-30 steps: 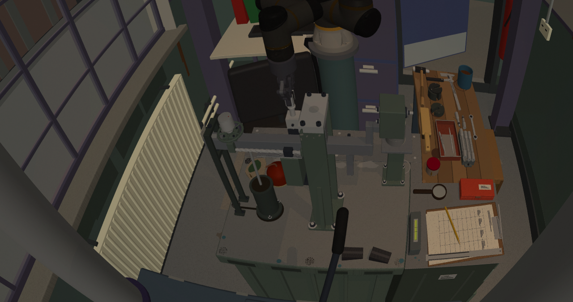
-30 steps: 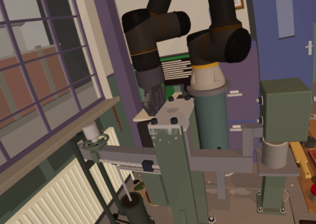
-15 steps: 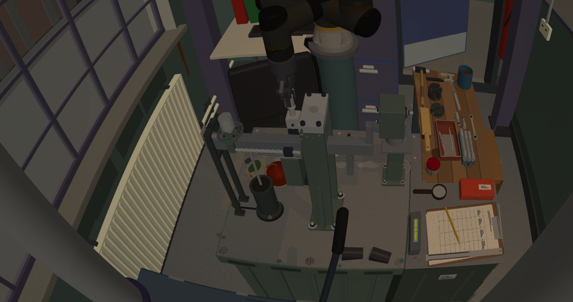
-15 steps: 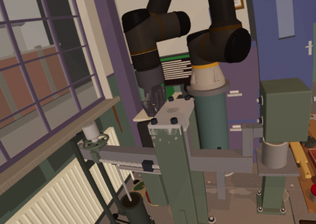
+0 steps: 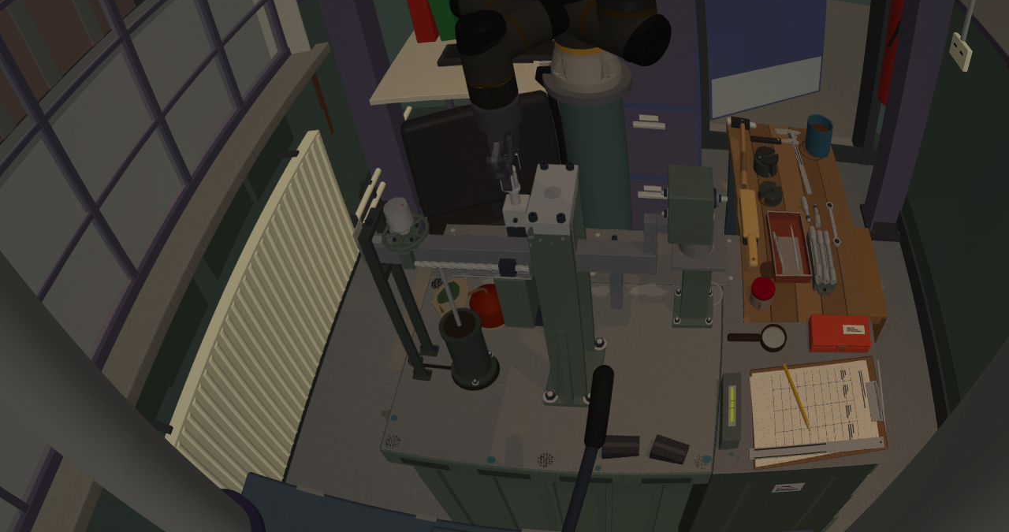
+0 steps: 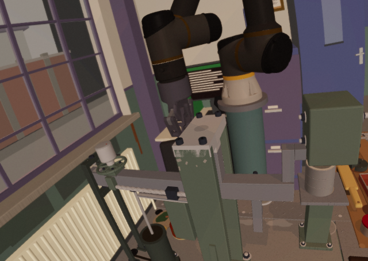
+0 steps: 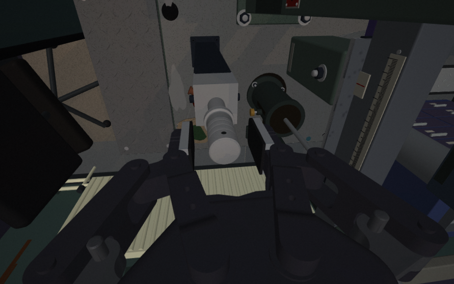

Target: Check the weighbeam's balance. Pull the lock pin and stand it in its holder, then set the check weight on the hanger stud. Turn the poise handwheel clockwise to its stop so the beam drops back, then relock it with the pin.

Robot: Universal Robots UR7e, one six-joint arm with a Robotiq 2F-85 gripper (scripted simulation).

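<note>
The grey lock pin [image 7: 221, 132] stands upright in its pale holder block [image 5: 516, 213] on a dark post behind the beam beside the green column [image 5: 561, 275], and my gripper [image 7: 225, 143] hangs open just above it, holding nothing. The fingers sit either side of the pin's ribbed head. The grey beam [image 5: 466, 247] runs left to the poise handwheel [image 5: 404, 233] with its white knob [image 6: 105, 153]. Below it a thin rod leans in a dark cylinder [image 5: 466, 353]. In the second side camera the column's cap [image 6: 199, 132] hides the pin.
A cream radiator [image 5: 268, 303] lines the wall left of the bench. A green box [image 5: 691, 204] sits on a pedestal at the beam's right end. A wooden tool board [image 5: 797, 226], clipboard [image 5: 815, 409] and black lever handle [image 5: 600, 406] lie to the right and front.
</note>
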